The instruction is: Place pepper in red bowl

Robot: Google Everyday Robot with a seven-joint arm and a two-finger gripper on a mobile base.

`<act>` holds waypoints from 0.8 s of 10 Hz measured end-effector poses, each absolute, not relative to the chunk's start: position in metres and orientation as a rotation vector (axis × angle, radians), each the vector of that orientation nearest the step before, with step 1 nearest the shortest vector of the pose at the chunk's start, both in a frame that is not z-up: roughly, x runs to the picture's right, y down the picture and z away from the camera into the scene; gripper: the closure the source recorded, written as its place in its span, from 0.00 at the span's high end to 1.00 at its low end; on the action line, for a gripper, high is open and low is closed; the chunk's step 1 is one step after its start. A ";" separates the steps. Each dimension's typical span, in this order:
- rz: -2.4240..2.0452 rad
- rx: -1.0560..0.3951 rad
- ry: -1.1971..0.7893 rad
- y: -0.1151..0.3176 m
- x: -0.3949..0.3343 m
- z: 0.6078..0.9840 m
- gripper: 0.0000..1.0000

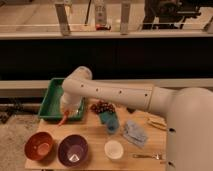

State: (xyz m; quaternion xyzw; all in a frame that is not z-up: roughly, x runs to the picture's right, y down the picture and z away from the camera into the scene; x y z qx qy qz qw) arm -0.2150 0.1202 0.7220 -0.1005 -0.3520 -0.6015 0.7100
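Observation:
My gripper [67,112] hangs below the white arm over the front edge of the green tray [49,102]. The wrist mostly hides it. A small red-orange pepper [63,120] sticks down and to the left from it, held clear of the table. The orange-red bowl [40,145] sits at the front left corner of the table, below and left of the pepper. Nothing shows inside the bowl.
A dark purple bowl [73,149] stands right of the red bowl, and a small white cup [114,149] right of that. A bunch of grapes [102,106], a teal object [109,121], a blue-grey cloth [135,131] and a fork [147,156] lie to the right.

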 end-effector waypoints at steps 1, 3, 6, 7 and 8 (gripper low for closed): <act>-1.397 -0.208 -0.814 0.134 -0.228 0.704 0.01; -1.487 -0.183 -0.861 0.154 -0.238 0.679 0.01; -1.594 -0.160 -0.928 0.176 -0.241 0.656 0.01; -1.620 -0.156 -0.937 0.180 -0.244 0.653 0.01; -1.674 -0.156 -0.940 0.188 -0.253 0.651 0.01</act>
